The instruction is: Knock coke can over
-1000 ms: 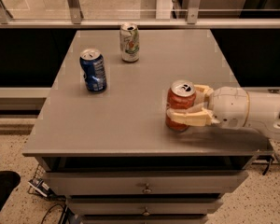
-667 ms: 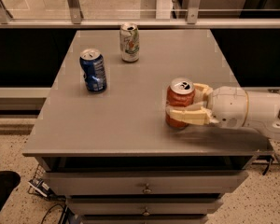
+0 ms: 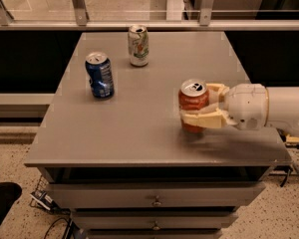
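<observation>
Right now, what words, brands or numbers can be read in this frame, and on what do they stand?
Nothing can be quoted; no text reads clearly.
coke can, with the gripper at it from the right: markings too blurred to read.
blue can: label too blurred to read.
white-and-green can: label too blurred to read.
table and drawers: no text.

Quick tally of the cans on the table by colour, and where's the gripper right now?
Red coke can: 1, upright, gripper closed around it at the table's right side
Blue can: 1
White-and-green can: 1
Total: 3 cans
</observation>
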